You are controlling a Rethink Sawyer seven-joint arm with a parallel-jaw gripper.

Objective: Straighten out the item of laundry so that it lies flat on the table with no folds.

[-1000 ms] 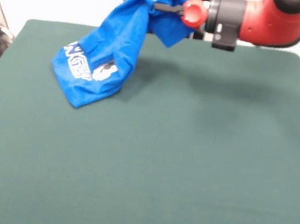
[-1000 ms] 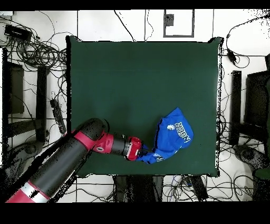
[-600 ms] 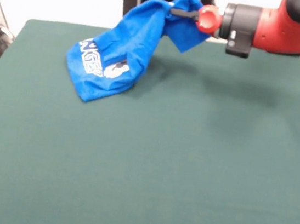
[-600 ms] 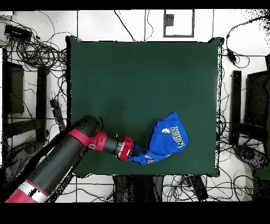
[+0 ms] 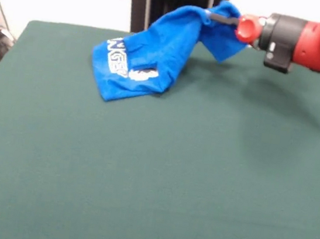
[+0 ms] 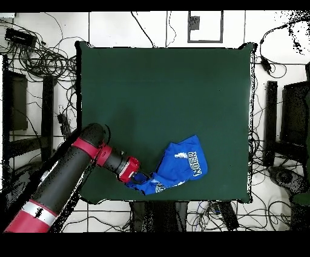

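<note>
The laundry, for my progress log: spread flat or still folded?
Still folded. The item of laundry is bunched, one end lifted by the gripper, the rest draped on the table.

The item of laundry [image 5: 147,56] is bright blue, with white printed lettering and a small white patch just beside it. It lies on a surface [image 5: 152,177] covered in plain dark green cloth with no pattern. The arm [image 5: 312,39] is red with black bands, ending in a red knob at the dark tool [image 5: 220,19].

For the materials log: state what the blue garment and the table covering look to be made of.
Blue garment: soft matte fabric, probably a thin knit; it drapes and creases from the end effector. Table covering: plain dark green cloth, matte, no shine.
</note>
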